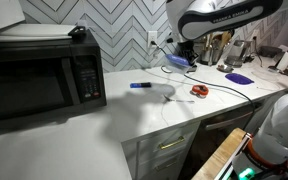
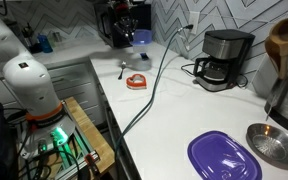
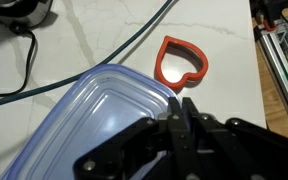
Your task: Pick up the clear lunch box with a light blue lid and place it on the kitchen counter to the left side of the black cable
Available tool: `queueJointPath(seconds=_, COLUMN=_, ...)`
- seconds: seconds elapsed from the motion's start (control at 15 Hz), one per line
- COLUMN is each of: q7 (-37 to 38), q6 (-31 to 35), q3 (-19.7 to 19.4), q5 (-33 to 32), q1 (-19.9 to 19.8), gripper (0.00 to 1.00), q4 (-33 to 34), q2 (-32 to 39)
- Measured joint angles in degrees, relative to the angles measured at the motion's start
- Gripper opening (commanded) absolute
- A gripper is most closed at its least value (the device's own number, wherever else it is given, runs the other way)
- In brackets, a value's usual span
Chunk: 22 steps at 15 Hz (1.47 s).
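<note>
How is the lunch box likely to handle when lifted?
Probably light: the lunch box looks like thin plastic. The gripper seems to pinch only its lid rim, so it may tilt or the lid flex. The glossy lid could slip.

arm [image 1: 224,15] outstretched, pincer [image 3: 179,114] tightly closed

Exterior view: beside the microwave [image 1: 44,75], facing along the kitchen counter [image 1: 134,115], middle distance.
Exterior view: far end, above the purple dish [image 2: 224,157], facing back along it.
The 2 share the red heart shape [image 1: 199,90] and black cable [image 2: 156,85].
Wrist view: very close, looking down on the same heart and cable.
</note>
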Motion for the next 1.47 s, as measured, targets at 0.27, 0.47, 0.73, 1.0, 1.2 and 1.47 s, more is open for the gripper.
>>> queueJointPath(seconds=0.27, q7=1.02, q6=0.0, q3=1.72, q5=0.0, q1=0.51, gripper=0.02, q4=1.93, q2=4.26)
queueJointPath(seconds=0.47, q7=3.91, q6=0.0, q3=2.39, q5=-1.01, q1=0.61, gripper=0.02, q4=4.64, q2=9.02)
queueJointPath(seconds=0.73, q7=9.41, q6=-0.89, q3=2.15, q5=-4.82, q1=0.16, gripper=0.02, q4=8.13, q2=15.06)
queueJointPath(seconds=1.0, q7=12.91, q6=-3.47, q3=1.9, q5=-6.53, q1=-0.09, gripper=0.02, q4=10.71, q2=20.14)
queueJointPath(seconds=1.2, q7=14.41, q6=-5.49, q3=1.89, q5=-7.11, q1=-0.11, gripper=0.02, q4=12.22, q2=23.3)
queueJointPath(seconds=1.47, q7=14.86, q6=-7.45, q3=1.88, q5=-7.69, q1=-0.11, gripper=0.02, q4=13.64, q2=26.44)
